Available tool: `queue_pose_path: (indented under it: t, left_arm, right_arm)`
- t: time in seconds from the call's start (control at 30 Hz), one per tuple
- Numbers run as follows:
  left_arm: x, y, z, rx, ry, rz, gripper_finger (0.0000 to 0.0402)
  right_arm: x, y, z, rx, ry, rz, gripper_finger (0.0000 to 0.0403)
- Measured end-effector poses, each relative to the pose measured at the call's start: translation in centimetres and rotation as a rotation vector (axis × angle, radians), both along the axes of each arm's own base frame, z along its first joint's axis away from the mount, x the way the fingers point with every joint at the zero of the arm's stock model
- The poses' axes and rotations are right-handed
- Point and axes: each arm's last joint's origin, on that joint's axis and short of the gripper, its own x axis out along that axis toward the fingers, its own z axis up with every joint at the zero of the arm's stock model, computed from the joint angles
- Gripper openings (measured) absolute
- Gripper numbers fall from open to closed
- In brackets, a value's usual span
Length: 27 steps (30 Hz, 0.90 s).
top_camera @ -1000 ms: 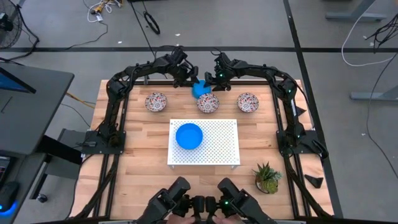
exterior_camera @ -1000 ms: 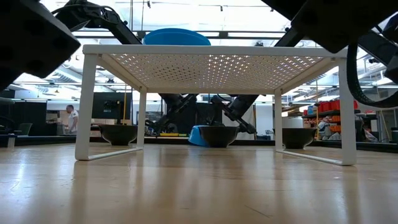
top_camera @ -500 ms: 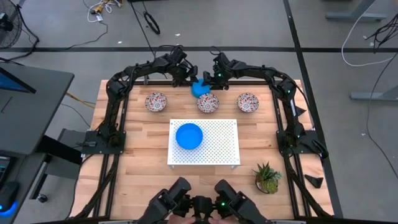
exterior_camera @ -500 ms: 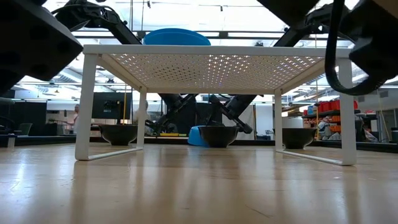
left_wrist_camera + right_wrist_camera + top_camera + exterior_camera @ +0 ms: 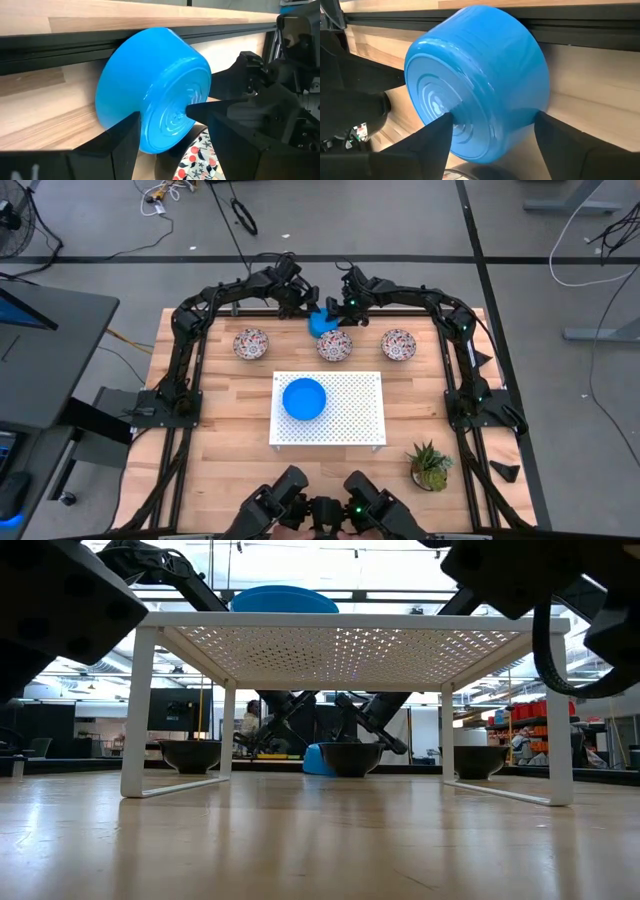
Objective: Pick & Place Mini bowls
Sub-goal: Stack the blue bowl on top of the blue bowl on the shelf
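Note:
A plain blue mini bowl [image 5: 322,323] lies tipped on its side at the table's far edge, base toward the near side. My left gripper [image 5: 306,310] and my right gripper [image 5: 340,308] meet at it, each part open. Another blue bowl [image 5: 304,398] stands upright on the white perforated board [image 5: 350,415]. Three patterned bowls [image 5: 251,343], [image 5: 335,346], [image 5: 398,344] stand in a row on the wood between the board and the far edge. My left gripper is part open at the tipped blue bowl, one finger on the ringed base [image 5: 180,112] and one low on the side wall [image 5: 142,132]. The fingers slant down from the far left. The bowl's lower wall is at the tabletop; whether it rests there I cannot tell. My right gripper has the same bowl between its two fingers, one at the ringed base [image 5: 451,125] and one at the wall by the rim [image 5: 532,112]. The fingers slant down from the far right. The bowl lies on its side, mouth toward the dark rail.
A dark rail [image 5: 60,47] runs along the far edge right behind the bowl. The middle patterned bowl [image 5: 350,757] stands just in front of the grippers. A small potted plant [image 5: 430,466] stands at the near right. Dark arm parts [image 5: 320,505] hang over the near edge.

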Motion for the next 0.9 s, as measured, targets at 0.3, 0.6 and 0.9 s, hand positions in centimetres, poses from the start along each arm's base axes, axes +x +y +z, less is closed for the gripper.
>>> queue_pose_path:
  t: [0.3, 0.6, 0.9]
  left_arm:
    - [0.03, -0.03, 0.04, 0.009, -0.016, -0.033, 0.0234]
    - [0.13, -0.11, 0.22, -0.007, -0.057, -0.073, 0.0233]
    - [-0.14, 0.13, 0.20, -0.002, -0.056, -0.075, 0.0233]
  right_arm:
    - [0.02, 0.03, 0.09, -0.003, -0.004, 0.007, 0.0218]
    - [0.33, 0.04, 0.24, -0.004, -0.037, 0.028, 0.0144]
    - [0.26, -0.01, 0.27, -0.011, -0.044, 0.044, 0.0050]
